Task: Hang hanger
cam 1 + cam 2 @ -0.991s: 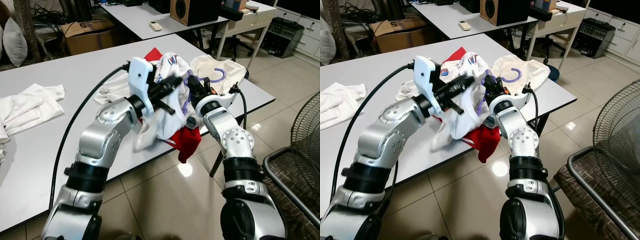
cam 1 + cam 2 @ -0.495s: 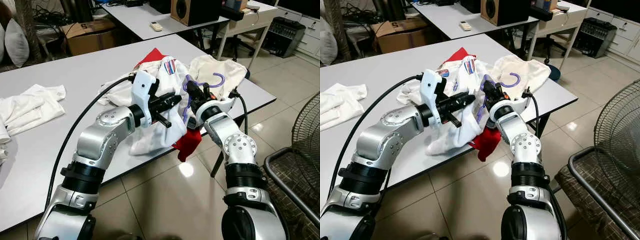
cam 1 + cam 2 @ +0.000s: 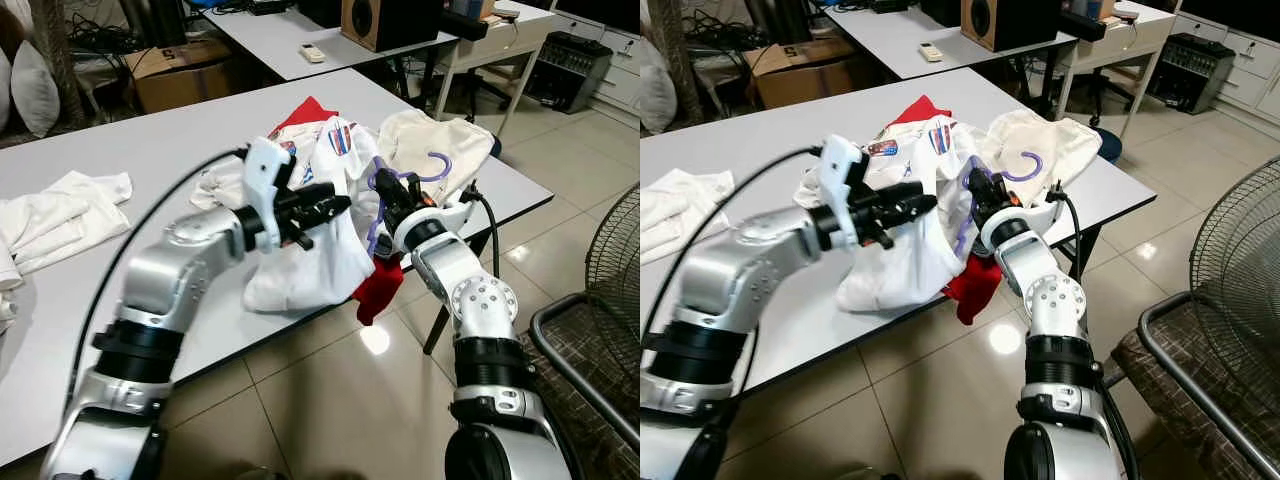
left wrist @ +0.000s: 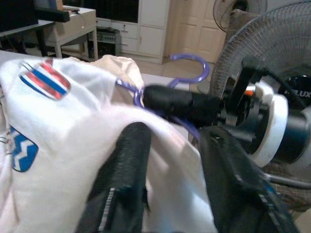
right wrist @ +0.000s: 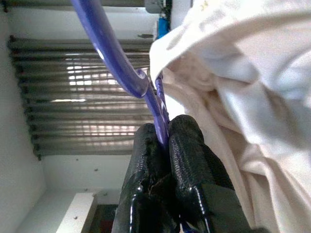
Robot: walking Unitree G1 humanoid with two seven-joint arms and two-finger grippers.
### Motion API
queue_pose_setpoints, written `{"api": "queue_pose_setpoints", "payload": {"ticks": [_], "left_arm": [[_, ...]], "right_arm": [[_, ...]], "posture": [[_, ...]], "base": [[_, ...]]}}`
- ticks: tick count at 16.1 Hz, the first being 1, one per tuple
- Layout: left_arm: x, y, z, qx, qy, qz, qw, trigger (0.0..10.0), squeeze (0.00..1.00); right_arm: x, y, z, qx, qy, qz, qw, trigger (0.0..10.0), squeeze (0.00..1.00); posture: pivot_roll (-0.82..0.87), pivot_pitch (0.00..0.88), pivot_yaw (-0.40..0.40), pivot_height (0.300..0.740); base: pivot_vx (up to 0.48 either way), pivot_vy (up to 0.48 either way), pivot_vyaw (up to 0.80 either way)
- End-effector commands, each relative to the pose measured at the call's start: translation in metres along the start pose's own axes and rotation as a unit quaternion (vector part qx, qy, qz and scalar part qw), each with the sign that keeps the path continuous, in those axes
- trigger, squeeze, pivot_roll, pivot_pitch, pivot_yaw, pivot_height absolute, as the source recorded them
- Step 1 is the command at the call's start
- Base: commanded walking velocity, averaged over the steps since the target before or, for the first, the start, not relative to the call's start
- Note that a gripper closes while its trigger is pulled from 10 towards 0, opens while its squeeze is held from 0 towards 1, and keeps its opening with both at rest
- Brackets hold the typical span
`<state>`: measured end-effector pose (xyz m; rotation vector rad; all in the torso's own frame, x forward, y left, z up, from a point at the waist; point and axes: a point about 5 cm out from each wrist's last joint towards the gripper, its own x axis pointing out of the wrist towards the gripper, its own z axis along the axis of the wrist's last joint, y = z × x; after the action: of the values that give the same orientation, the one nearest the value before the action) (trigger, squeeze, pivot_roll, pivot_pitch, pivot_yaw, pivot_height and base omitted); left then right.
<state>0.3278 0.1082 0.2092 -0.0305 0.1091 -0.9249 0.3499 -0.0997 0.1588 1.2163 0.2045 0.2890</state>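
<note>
Table: a grey table is running across the upper left and centre of the left eye view, with a heap of clothes lying near its right corner.
Hanger: a purple hanger is sitting in the upper middle of the left eye view, its hook curving over a cream garment; its thin wire neck is running down into the right gripper's fingers.
Right gripper: the right gripper is pinching the hanger's neck, its two black fingers pressed together on the wire in the lower centre of the right wrist view; in the left eye view it is sitting just right of centre, at the table edge.
White shirt: a white shirt with red-and-blue badges is draping over the table edge in the middle of the left eye view, touching both grippers.
Left gripper: the left gripper is reaching in from the centre left of the left eye view, its fingers spread apart and pressing into the white cloth, with fabric bunching between them; nothing is clamped.
Red cloth: a red cloth is hanging off the table edge under the white shirt, below the right gripper.
Other clothes: folded white clothes are lying at the far left of the table, well apart from the heap.
Fan: a fan's wire grille is showing at the right edge.
</note>
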Motion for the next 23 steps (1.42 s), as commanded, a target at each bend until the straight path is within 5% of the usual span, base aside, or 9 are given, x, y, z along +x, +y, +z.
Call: {"api": "queue_pose_setpoints", "payload": {"ticks": [1, 6, 12, 15, 16, 23], "left_arm": [[-0.002, -0.001, 0.007, 0.004, -0.007, -0.010, 1.000, 10.0, 1.00], [-0.012, 0.002, 0.009, 0.006, -0.013, -0.006, 1.000, 10.0, 1.00], [-0.049, 0.031, 0.008, 0.030, -0.049, 0.139, 0.989, 10.0, 0.98], [-0.066, 0.040, 0.009, 0.027, -0.078, 0.202, 0.976, 10.0, 0.36], [-0.073, 0.034, 0.003, 0.034, -0.062, 0.192, 0.979, 10.0, 0.00], [-0.088, 0.026, -0.013, 0.036, -0.029, 0.221, 0.974, 10.0, 0.00]], "right_arm": [[-0.001, 0.001, -0.017, 0.018, 0.016, 0.000, 1.000, 10.0, 0.00], [-0.006, -0.001, -0.011, -0.007, 0.012, 0.005, 1.000, 10.0, 0.00], [-0.024, 0.022, -0.014, -0.068, 0.072, 0.105, 0.990, 10.0, 0.00], [-0.033, 0.035, -0.020, -0.074, 0.108, 0.163, 0.978, 10.0, 0.00], [-0.037, 0.046, -0.027, -0.073, 0.125, 0.198, 0.969, 10.0, 0.00], [-0.044, 0.059, -0.032, -0.083, 0.137, 0.244, 0.957, 10.0, 0.00]], "posture": [[-0.09, 0.000, 0.074, 0.740], [-0.09, 0.000, 0.077, 0.740], [-0.09, 0.000, 0.066, 0.740], [-0.08, 0.000, 0.048, 0.740], [-0.06, 0.000, 0.032, 0.740], [-0.03, 0.000, 0.000, 0.740]], "base": [[0.000, 0.000, 0.00], [0.000, 0.000, 0.00], [0.000, 0.000, 0.80], [0.000, 0.000, 0.80], [0.000, 0.000, 0.80], [0.000, 0.000, 0.80]]}}
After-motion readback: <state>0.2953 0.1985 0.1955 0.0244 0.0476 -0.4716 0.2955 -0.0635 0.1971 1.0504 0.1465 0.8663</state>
